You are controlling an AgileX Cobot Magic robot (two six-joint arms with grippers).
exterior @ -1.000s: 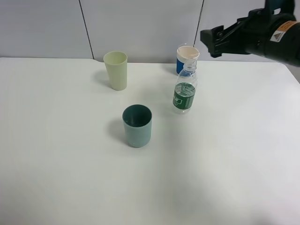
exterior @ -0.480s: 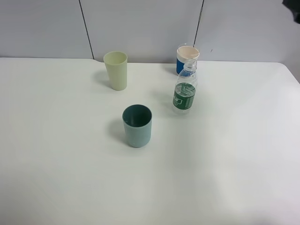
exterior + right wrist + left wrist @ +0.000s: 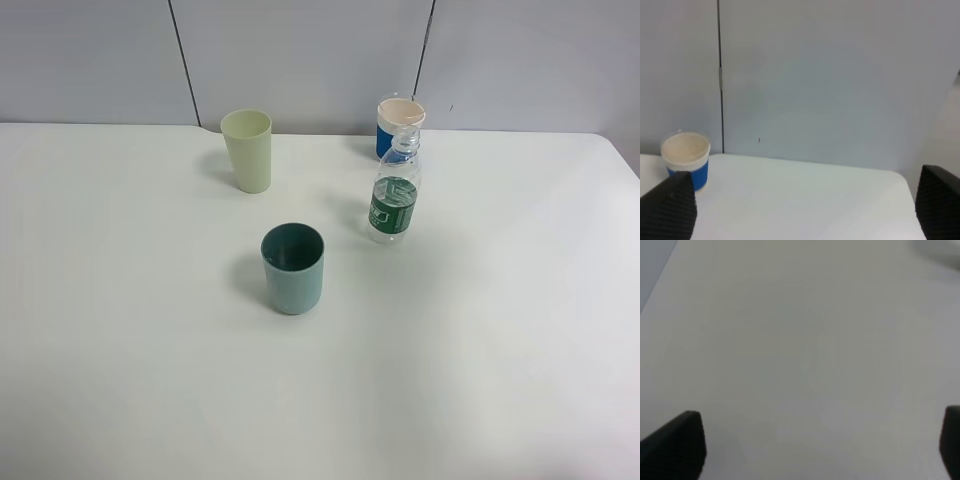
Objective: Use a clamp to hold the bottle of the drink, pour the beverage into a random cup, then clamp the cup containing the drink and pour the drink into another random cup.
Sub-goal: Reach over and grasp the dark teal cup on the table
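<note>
A clear bottle (image 3: pixel 394 200) with a green label stands upright right of the table's middle. A teal cup (image 3: pixel 293 267) stands near the centre, and a tall pale green cup (image 3: pixel 248 150) stands at the back left. Neither arm shows in the exterior view. In the left wrist view my left gripper (image 3: pixel 817 445) is open over bare table, with only its dark fingertips (image 3: pixel 682 442) showing. My right gripper (image 3: pixel 805 207) is open too, held up and facing the back wall, with nothing between its fingertips (image 3: pixel 670 210).
A blue-and-white paper cup (image 3: pixel 399 125) stands right behind the bottle against the grey panelled wall (image 3: pixel 300 60); the same paper cup (image 3: pixel 686 157) shows in the right wrist view. The white table (image 3: pixel 150 380) ends at its right edge near the far corner.
The right arm, which hung at the upper right above the paper cup a second ago, has pulled back out of the exterior view. The bottle and cups have not moved.
</note>
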